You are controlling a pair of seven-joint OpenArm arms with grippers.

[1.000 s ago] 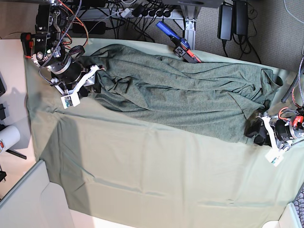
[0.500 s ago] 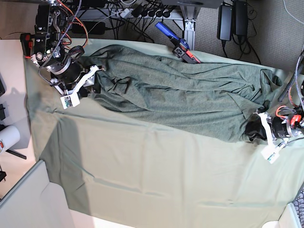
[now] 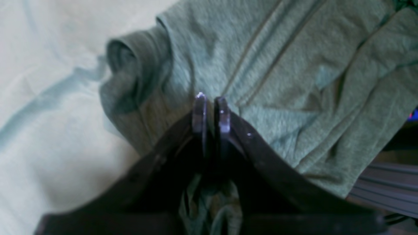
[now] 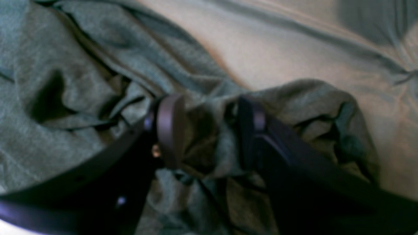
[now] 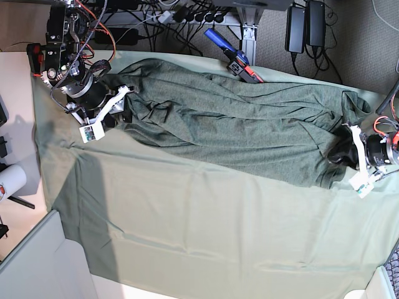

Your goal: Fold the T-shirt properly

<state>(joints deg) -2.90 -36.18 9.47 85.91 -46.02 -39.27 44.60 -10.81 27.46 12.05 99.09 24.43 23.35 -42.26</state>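
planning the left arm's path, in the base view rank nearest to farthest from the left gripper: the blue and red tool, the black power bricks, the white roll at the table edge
From the left gripper:
1. Black power bricks, upper right, on the floor.
2. Blue and red tool, top centre, by the T-shirt.
3. White roll, far left edge.

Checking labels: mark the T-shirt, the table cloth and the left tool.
T-shirt (image 5: 249,131), base view, middle of its body.
Table cloth (image 5: 206,218), base view, bare front area.
Left tool (image 3: 210,112), left wrist view, between its closed tips.
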